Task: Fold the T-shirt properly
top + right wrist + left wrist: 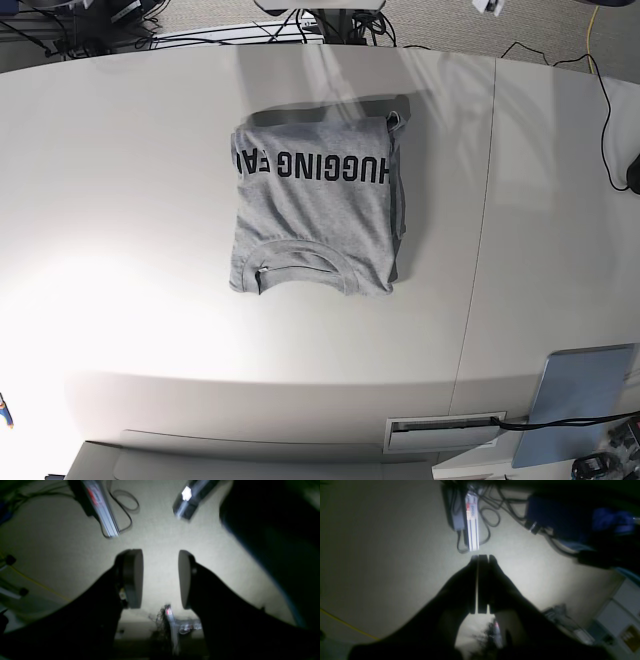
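Observation:
The heather-grey T-shirt (315, 215) lies folded into a rough rectangle in the middle of the white table (120, 200). Its black "HUGGING FA" lettering is at the far end and its ribbed neck faces the near edge. Neither arm shows in the base view, and the shirt is absent from both wrist views. My left gripper (481, 556) is shut, pads pressed together with nothing between them. My right gripper (160, 555) is open, with a wide empty gap between its flat pads (133, 577). Both wrist views look at a pale speckled surface.
A light-blue flat panel (580, 400) rests at the table's near right corner beside a slot (445, 432). A black cable (605, 110) runs along the right edge. A metal rail (472, 522) with cables and a dark blue object (555, 517) lie beyond the left gripper.

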`<state>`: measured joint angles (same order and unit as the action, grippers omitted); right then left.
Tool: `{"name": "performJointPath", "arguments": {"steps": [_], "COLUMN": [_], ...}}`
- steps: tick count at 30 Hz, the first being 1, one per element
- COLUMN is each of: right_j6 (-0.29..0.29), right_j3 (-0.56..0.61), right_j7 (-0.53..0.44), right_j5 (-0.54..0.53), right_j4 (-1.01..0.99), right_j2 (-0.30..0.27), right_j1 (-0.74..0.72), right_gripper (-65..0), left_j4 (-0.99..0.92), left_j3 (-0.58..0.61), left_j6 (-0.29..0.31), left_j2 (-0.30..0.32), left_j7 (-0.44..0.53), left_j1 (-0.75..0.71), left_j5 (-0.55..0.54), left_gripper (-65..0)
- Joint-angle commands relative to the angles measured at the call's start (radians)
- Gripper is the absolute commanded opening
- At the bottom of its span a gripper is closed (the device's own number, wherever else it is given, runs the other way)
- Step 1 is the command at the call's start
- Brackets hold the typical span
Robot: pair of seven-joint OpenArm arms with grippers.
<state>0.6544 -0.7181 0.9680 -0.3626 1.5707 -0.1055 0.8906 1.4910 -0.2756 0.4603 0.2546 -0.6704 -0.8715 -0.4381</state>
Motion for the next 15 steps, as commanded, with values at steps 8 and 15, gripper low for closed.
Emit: {"name": "performJointPath", "arguments": {"steps": [8, 15], "right_j6": [0.031, 0.038], "right_j3": [-0.008, -0.008], "right_j7": [-0.167, -0.39], "right_j5": [0.13, 0.272], "right_j4": [-0.437, -0.794], "right_j2": [-0.09, -0.17], "right_j1": [-0.198, -0.41], "right_gripper": [-41.9, -41.9], "left_j4": [-0.485, -0.843], "left_j3": [-0.002, -0.002], "left_j6": [0.013, 0.013], "left_j2": [0.008, 0.006], "left_j7": [0.128, 0.274], "left_j1": [0.225, 0.439], "left_j5": [0.107, 0.171], "left_gripper": [-44.1, -42.6]}}
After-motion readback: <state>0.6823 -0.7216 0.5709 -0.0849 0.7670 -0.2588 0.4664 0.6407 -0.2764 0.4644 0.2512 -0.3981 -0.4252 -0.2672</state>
